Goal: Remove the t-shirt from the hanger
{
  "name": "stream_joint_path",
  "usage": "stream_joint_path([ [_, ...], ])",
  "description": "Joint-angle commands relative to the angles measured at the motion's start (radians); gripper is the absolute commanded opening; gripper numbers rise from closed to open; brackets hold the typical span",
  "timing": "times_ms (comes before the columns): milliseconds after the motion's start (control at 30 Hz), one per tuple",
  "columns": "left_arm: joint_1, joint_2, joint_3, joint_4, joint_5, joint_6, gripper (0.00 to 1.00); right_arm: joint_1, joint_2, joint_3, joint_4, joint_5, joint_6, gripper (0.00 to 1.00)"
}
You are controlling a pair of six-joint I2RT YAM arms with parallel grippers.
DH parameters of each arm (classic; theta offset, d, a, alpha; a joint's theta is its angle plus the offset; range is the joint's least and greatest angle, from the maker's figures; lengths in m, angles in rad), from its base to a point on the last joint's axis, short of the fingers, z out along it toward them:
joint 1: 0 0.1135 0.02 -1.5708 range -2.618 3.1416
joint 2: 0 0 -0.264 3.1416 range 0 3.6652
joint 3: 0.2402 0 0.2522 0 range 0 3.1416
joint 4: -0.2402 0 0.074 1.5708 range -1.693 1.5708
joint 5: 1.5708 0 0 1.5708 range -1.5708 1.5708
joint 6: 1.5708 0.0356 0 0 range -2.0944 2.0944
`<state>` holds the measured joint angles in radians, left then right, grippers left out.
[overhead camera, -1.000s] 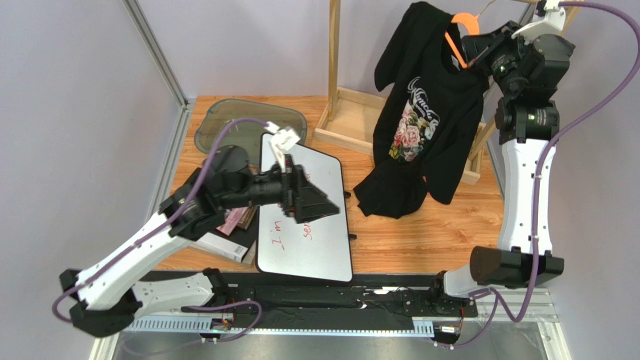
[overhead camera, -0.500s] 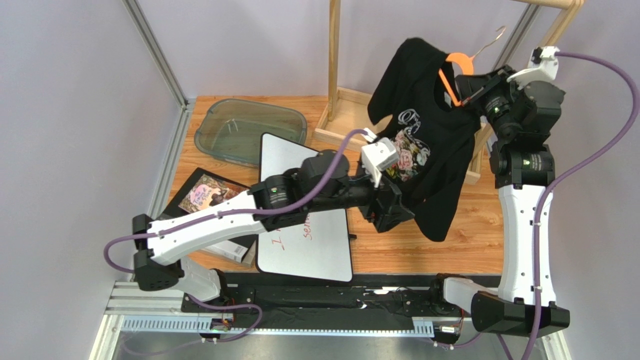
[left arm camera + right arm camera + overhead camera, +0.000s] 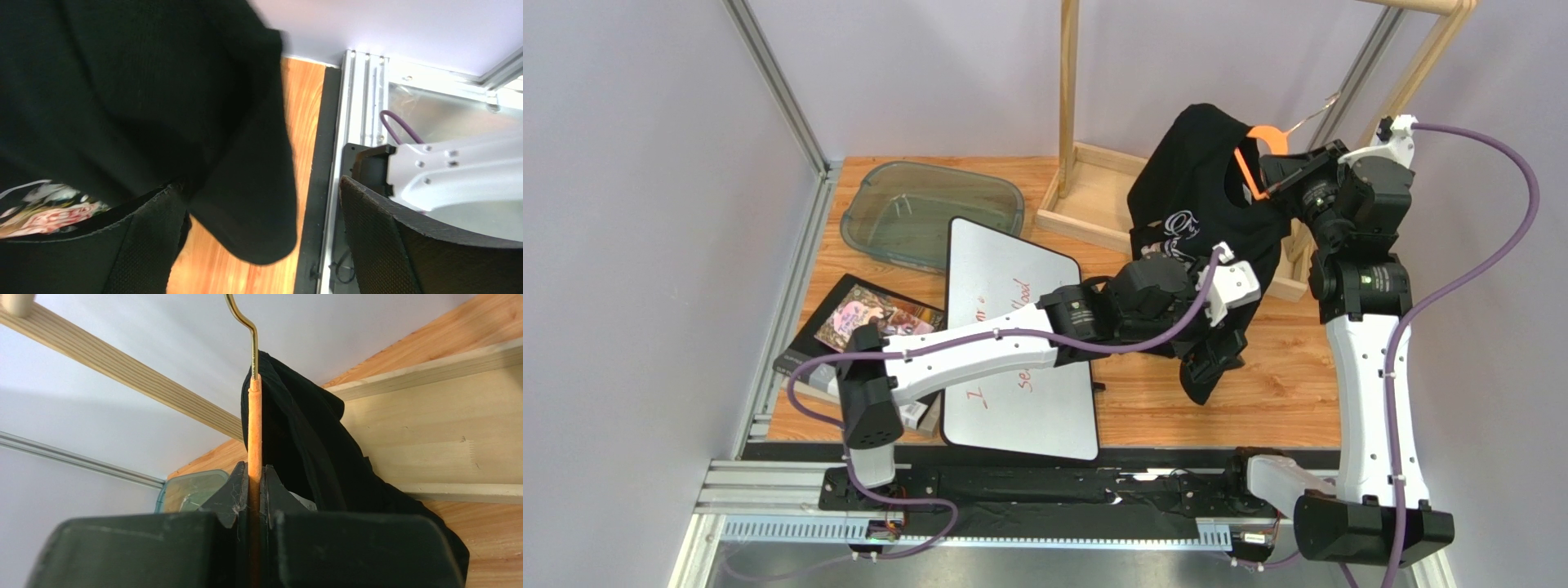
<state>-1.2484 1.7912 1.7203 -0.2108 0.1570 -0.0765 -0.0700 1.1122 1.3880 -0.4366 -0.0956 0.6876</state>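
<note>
The black t-shirt [image 3: 1195, 172] hangs bunched in front of the wooden rack frame [image 3: 1100, 184]. White script and a strip of pink floral print show on its chest, and its lower part drops down toward the table. The thin orange hanger [image 3: 1249, 157] sits in the neck opening, and its metal hook [image 3: 1314, 113] points up and away from the cloth.

Pale lilac walls close in the cell. The rack frame stands at the far edge of a wooden tabletop [image 3: 1271, 392]. Well to the rack's left and nearer the arms lies a whiteboard [image 3: 1014, 380] with red writing. A clear glass dish [image 3: 928, 208] sits just left of the rack's base, and a book [image 3: 848, 321] lies farthest left.

The right gripper [image 3: 253, 478] is clamped on the hanger [image 3: 254, 416] below the hook [image 3: 245, 324], beside the rack's right post. The t-shirt [image 3: 307, 441] drapes off the hanger's far side. The left gripper [image 3: 263, 187] has its jaws spread wide at the shirt's lower edge, in front of the rack. A black fold of the t-shirt [image 3: 233, 184] hangs between them and lies behind the left finger [image 3: 141, 245], while the other finger [image 3: 380, 239] stands clear of the cloth.
</note>
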Motion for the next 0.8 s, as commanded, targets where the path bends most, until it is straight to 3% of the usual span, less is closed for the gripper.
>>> stream_joint_path([
  [0, 0.000, 0.063, 0.119, 0.011, -0.003, 0.057, 0.88, 0.007, -0.049, 0.019, 0.101, 0.020, 0.039, 0.00],
  [67, 0.003, 0.100, 0.145, -0.033, -0.054, 0.055, 0.72, 0.007, -0.051, 0.011, 0.111, 0.026, 0.041, 0.00],
  [100, 0.003, 0.109, 0.172, -0.053, -0.066, 0.053, 0.51, 0.009, -0.052, 0.006, 0.117, 0.030, 0.041, 0.00],
  [167, 0.003, 0.111, 0.179, -0.096, -0.089, 0.052, 0.33, 0.007, -0.046, -0.001, 0.131, 0.034, 0.041, 0.00],
  [200, 0.004, 0.102, 0.159, -0.098, -0.094, 0.050, 0.15, 0.009, -0.045, -0.001, 0.131, 0.037, 0.036, 0.00],
  [267, 0.004, 0.064, 0.127, -0.096, -0.120, 0.037, 0.00, 0.007, -0.031, -0.004, 0.145, 0.036, 0.026, 0.00],
  [500, 0.003, -0.096, -0.092, -0.098, -0.073, -0.060, 0.00, 0.007, 0.027, -0.010, 0.228, 0.059, -0.022, 0.00],
  [767, -0.019, -0.272, -0.321, 0.016, 0.047, -0.261, 0.00, 0.007, 0.116, 0.014, 0.317, 0.091, -0.050, 0.00],
])
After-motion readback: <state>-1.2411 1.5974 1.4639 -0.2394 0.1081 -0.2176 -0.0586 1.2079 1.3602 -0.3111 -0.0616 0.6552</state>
